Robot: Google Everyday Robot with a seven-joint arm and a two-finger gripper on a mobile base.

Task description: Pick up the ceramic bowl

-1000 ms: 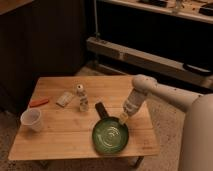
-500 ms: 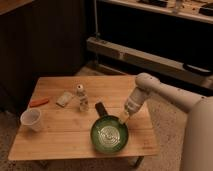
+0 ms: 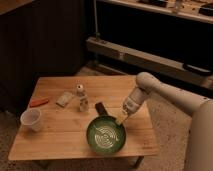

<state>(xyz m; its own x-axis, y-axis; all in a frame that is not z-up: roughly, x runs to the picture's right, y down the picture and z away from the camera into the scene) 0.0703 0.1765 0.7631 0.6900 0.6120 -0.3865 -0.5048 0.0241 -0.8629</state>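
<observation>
Ceramic bowl (image 3: pixel 105 135), round, shallow and glossy dark green with pale swirl lines inside, lies on the near right part of the wooden table (image 3: pixel 55 142). At its upper right rim sits the gripper (image 3: pixel 120 120), touching or just above the edge; whether it pinches the rim I cannot tell. A small black oblong object (image 3: pixel 100 107) lies just behind the bowl. A white translucent cup (image 3: pixel 31 119) stands well apart, far left.
</observation>
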